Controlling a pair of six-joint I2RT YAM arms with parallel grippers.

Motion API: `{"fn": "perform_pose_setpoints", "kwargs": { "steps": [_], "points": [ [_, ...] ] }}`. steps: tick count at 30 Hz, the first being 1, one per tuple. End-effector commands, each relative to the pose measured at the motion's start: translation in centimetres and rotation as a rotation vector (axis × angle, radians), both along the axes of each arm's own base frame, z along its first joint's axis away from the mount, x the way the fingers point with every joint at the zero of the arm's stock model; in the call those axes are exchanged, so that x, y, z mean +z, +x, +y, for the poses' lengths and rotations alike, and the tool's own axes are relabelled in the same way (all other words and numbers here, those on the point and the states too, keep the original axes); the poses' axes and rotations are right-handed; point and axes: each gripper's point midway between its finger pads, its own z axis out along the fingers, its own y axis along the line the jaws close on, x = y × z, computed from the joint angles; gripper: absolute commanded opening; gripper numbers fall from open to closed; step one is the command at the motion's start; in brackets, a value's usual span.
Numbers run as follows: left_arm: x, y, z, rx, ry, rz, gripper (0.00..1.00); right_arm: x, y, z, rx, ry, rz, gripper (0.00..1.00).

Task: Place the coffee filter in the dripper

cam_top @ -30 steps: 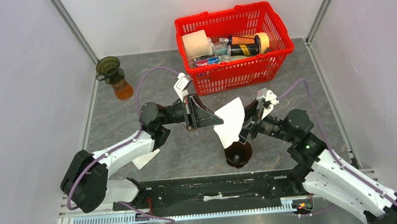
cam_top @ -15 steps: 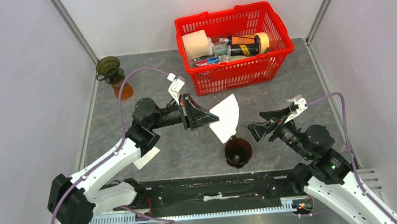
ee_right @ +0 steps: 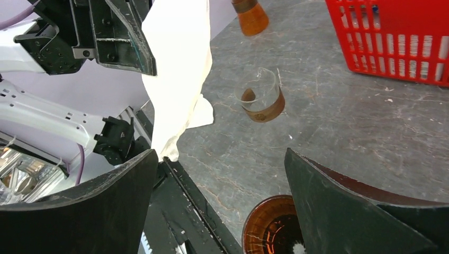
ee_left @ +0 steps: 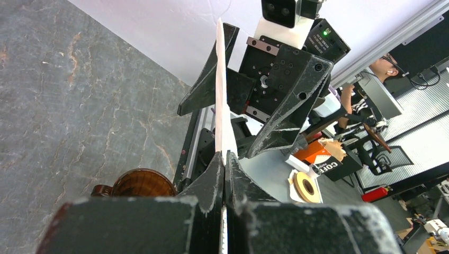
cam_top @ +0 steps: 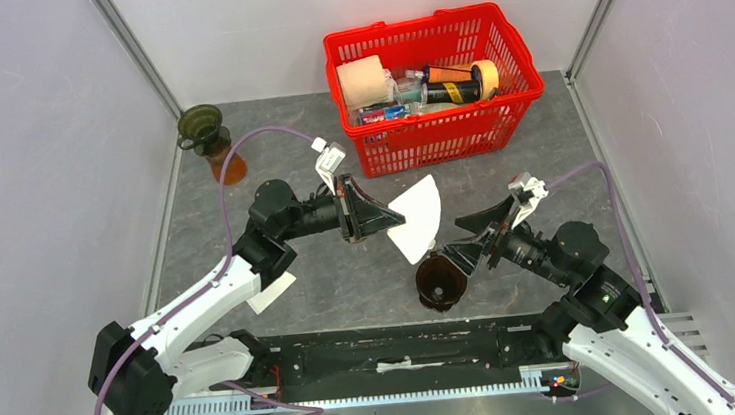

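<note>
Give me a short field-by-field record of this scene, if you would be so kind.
coffee filter: white, held in the air, not in the dripper
left gripper: fingers shut on the coffee filter's edge
right gripper: fingers wide open, holding nothing, just over the dripper
dripper: brown, upright on the table, no filter inside
basket: red, at the far side, filled with assorted items

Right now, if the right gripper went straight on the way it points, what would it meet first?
Probably the dripper, low between the open jaws of the right gripper. The filter hangs higher, off to one side. Depth is unclear.
</note>
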Motion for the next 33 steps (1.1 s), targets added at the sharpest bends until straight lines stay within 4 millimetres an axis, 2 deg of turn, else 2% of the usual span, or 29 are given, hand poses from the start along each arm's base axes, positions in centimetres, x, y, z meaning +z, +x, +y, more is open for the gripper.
{"fn": "perform_pose_setpoints", "kwargs": {
  "steps": [1,6,16,22,28,33],
  "points": [
    [1.5,0.2,0.0,0.012,-0.024,-0.075,0.02,2.9,-0.2,1.0,0.049,0.069,-0.052,0.97],
    [1.6,0.0,0.2,0.011,-0.028,-0.077,0.02,2.6,0.5,1.2,0.038,0.061,-0.049,0.97],
    [1.3,0.3,0.1,0.019,-0.021,-0.074,0.02,2.3,-1.1,0.4,0.060,0.048,-0.056,0.97],
    [1.4,0.2,0.1,0.018,-0.024,-0.072,0.02,0.4,0.0,0.5,0.022,0.003,0.008,0.97],
    [1.6,0.1,0.1,0.014,-0.028,-0.070,0.02,0.9,0.4,1.2,0.039,0.019,-0.004,0.97],
    [1.5,0.1,0.2,0.013,-0.028,-0.070,0.02,0.6,0.4,0.7,0.017,0.000,0.008,0.97]
  ]
}}
